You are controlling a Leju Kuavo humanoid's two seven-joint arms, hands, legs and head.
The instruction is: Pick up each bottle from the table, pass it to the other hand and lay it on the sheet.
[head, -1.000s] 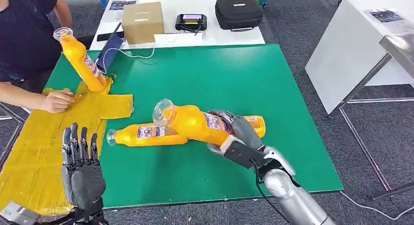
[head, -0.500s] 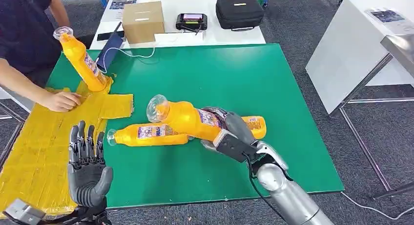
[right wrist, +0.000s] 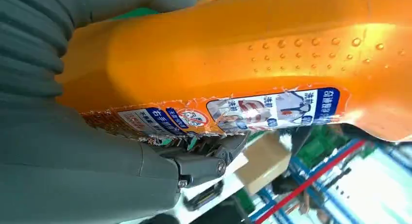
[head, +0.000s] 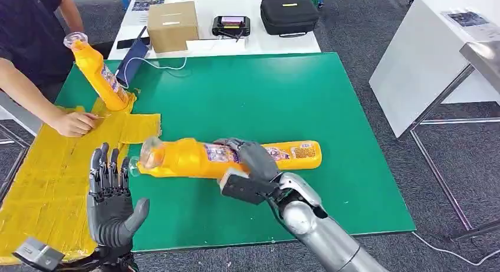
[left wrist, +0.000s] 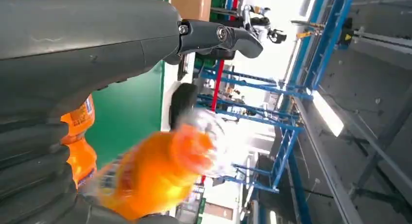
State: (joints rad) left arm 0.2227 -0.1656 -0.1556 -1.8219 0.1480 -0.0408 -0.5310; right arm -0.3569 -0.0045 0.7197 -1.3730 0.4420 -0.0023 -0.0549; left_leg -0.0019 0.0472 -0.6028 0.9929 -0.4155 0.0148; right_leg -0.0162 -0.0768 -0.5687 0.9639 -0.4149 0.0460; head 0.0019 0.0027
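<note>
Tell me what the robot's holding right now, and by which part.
The right hand grips an orange bottle around its labelled body, cap end toward the left hand, which is open and holds nothing.

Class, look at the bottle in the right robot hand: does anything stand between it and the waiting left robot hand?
Only a bottle lying on the table does. The bottle, held by the right robot hand, points its cap toward the open left robot hand, with that bottle's clear cap end showing between them.

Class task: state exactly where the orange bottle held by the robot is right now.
In the head view, the held bottle is in the right robot hand over the green table, centre-left, cap pointing toward the yellow sheet.
</note>
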